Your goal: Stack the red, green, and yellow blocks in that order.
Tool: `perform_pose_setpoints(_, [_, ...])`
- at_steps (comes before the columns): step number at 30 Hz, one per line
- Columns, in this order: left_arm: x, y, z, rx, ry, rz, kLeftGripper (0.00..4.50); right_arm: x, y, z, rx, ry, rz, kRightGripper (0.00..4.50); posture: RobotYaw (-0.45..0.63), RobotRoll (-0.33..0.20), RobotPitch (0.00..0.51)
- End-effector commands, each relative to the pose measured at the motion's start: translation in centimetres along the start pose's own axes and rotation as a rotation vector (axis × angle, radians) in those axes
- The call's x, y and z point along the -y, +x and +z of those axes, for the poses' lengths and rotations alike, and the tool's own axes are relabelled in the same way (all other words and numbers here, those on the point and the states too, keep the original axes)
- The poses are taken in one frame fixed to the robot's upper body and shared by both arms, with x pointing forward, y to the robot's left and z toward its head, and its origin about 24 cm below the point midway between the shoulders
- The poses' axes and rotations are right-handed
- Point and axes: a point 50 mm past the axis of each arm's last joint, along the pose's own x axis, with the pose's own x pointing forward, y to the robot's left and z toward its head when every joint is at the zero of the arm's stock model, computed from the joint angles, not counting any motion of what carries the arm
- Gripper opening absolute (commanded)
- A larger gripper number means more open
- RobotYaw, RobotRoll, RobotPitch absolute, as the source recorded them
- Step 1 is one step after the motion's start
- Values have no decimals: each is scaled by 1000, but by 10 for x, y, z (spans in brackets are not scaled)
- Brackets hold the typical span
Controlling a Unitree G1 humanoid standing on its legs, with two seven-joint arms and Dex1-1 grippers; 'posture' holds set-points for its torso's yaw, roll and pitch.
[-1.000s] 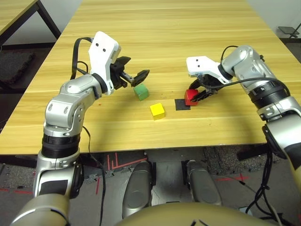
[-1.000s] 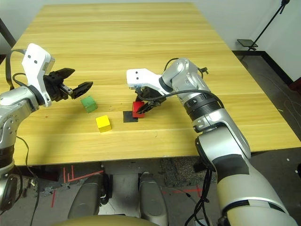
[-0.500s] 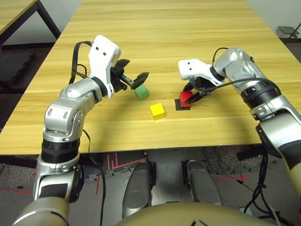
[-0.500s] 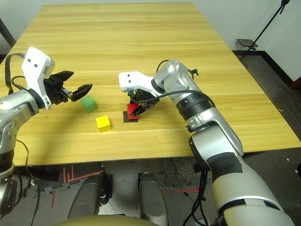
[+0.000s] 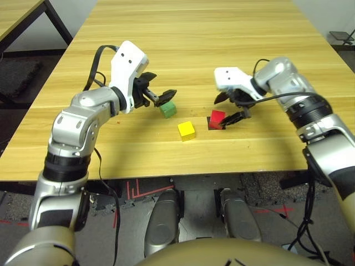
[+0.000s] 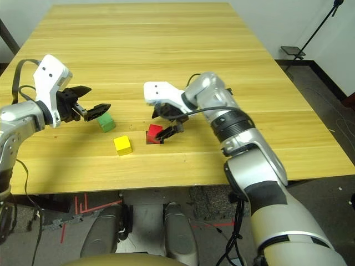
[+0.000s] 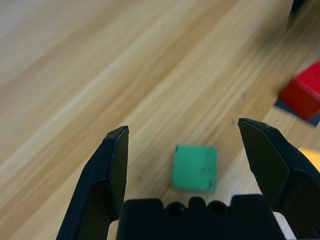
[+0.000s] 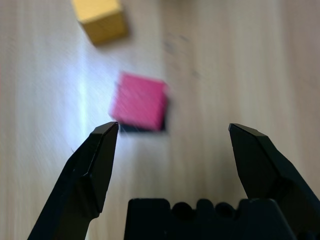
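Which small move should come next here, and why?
Probably the left gripper should lower onto the green block: its fingers are open around empty space above it, and the red block already sits on the black patch.

1 blk patch (image 5: 212,127) on wood tbl (image 5: 222,44); red floor tape (image 6: 102,206).

You have 3 blocks on the table (image 5: 205,61), near its robot-side edge. The left block (image 5: 168,110) lies farthest back. The middle block (image 5: 186,132) sits in front of it, to its right, nearest that edge. The right block (image 5: 217,118) rests on 1 patch (image 5: 211,128), slightly behind the middle block; all 3 stand apart.
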Motion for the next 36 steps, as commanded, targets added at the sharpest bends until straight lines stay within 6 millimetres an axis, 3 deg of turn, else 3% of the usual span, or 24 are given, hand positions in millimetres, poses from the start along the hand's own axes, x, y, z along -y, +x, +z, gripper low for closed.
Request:
perform_pose_setpoints(1, [-3, 10, -10, -102, -8, -67, 4500, 0, -26, -10, 37, 34, -50, 4484, 175, -152, 78])
perform_pose_setpoints(5, [-10, 22, -9, -137, 20, -91, 4500, -7, -52, -20, 46, 75, -124, 4484, 123, -134, 68])
perform_pose_setpoints(8, [-11, 30, -8, -154, 36, -116, 4500, -13, -58, -24, 70, 103, -160, 4484, 87, -119, 61])
perform_pose_setpoints(17, [-13, 40, -16, -224, 79, -167, 4500, -33, -58, -24, 132, 162, -212, 4484, 34, -90, 59])
perform_pose_setpoints(31, [-15, 41, -37, -318, 70, -175, 4500, -32, -52, -18, 173, 179, -243, 4484, 29, -89, 67])
perform_pose_setpoints(34, [-14, 45, -42, -315, 66, -178, 3846, -31, -52, -17, 182, 181, -253, 4500, 26, -91, 69])
perform_pose_setpoints(36, [-14, 47, -43, -314, 58, -174, 3168, -30, -52, -17, 184, 180, -256, 4500, 25, -91, 69])
